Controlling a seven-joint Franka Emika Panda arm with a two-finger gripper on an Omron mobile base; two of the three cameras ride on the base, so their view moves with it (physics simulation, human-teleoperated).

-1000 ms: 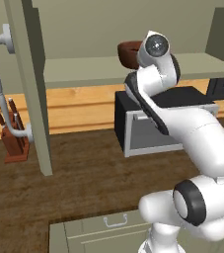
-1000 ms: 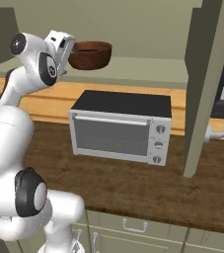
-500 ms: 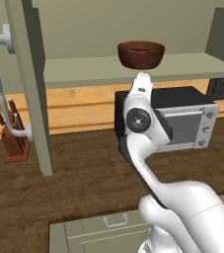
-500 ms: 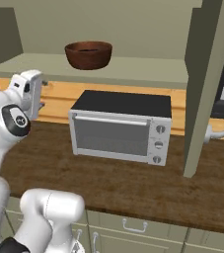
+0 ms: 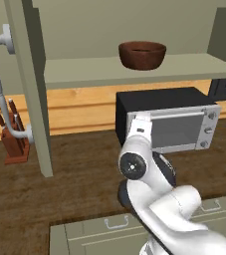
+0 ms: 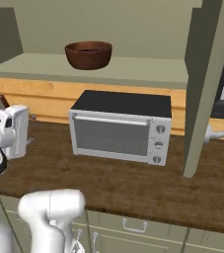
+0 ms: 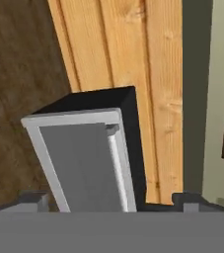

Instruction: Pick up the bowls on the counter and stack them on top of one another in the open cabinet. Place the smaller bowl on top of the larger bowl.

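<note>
Two nested reddish-brown bowls are sitting on the cabinet shelf (image 5: 84, 70); one microwave (image 6: 121, 125) and one knife block (image 5: 15, 147) are standing on the worktop (image 6: 133, 183).

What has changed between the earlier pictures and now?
The gripper let go of the smaller bowl on the open cabinet shelf, and the arm drew back and swung down to counter height, gripper open. The bowls, microwave and knife block stayed in place.

Shelf: we see the brown bowls (image 5: 142, 55) upright on the cabinet (image 5: 129, 68) shelf.
Counter (image 5: 79, 169): a microwave (image 5: 171, 124) stands below the shelf; a knife block (image 5: 15, 144) sits far left.
Door: grey handle (image 5: 0, 84) at left.
</note>
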